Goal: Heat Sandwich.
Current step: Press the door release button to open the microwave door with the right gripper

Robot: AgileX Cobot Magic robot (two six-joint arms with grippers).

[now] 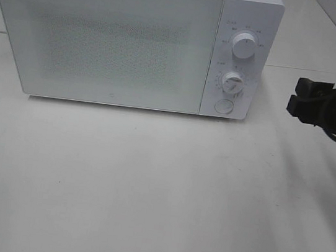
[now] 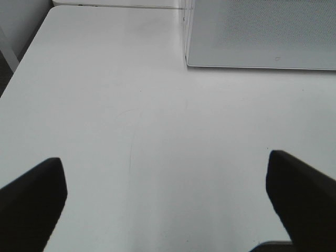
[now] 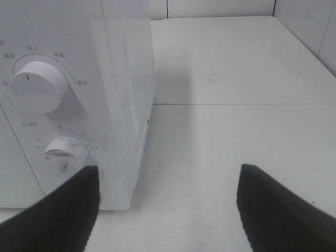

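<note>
- The microwave is cased in smooth white plastic.
- Its door is finished in fine speckled mesh.
- The table is surfaced smooth and faintly glossy.

A white microwave with its door closed blocks the back of the white table, while bare tabletop lies open in front and to its right, where the right gripper hangs, jaws parted, near the 2 knobs.
</note>
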